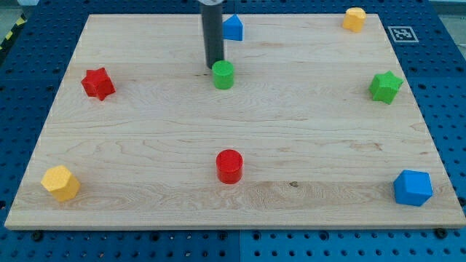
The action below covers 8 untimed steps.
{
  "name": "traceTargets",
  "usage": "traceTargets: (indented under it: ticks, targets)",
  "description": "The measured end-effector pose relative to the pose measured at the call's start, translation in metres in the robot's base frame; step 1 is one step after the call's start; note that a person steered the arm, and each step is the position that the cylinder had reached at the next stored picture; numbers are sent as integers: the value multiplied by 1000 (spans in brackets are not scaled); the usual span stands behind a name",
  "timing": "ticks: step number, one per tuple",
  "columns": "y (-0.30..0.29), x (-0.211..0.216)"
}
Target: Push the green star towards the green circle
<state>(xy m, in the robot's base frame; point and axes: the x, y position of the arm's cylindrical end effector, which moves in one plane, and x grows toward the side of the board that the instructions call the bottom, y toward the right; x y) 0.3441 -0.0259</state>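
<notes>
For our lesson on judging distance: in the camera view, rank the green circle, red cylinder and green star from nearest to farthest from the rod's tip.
My tip is by the circle.
1. Green circle, just right of it.
2. Red cylinder, toward the view's bottom.
3. Green star, far right.

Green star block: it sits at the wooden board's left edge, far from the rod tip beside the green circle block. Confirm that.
Wrong side. The camera view shows the green star block at the wooden board's right edge, far from my tip, which is beside the green circle block.

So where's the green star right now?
The green star sits near the board's right edge, below the yellow block, far from the green circle.
</notes>
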Motion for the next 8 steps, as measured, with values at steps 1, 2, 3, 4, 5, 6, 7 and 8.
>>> traceTargets:
  ticks: [1,2,3,4,5,6,7,8]
  targets:
    - [13,6]
    - [39,-14]
    - [116,-14]
    - [218,-14]
    - [333,-5]
    - [371,21]
    - [371,34]
    - [363,63]
